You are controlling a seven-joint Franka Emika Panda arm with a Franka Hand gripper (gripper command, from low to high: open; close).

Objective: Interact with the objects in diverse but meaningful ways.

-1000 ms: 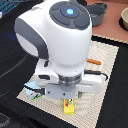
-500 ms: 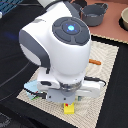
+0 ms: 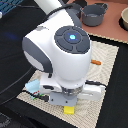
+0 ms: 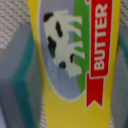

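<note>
Bright yellow rectangular butter box (image 4: 75, 60) | light, stiff, smooth; grip long sides | hand (image 4: 70, 65) straddles it, closure unclear

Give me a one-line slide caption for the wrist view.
Close-up of the bright yellow rectangular BUTTER box with a cow picture, lying between the blurred gripper fingers.

A bright yellow box (image 4: 75, 60) fills the wrist view, printed with a black-and-white cow on a grey-blue oval, a green band and a red ribbon reading BUTTER. Blurred grey fingers (image 4: 20, 75) with teal edging flank it over woven cloth (image 4: 12, 20).
</note>
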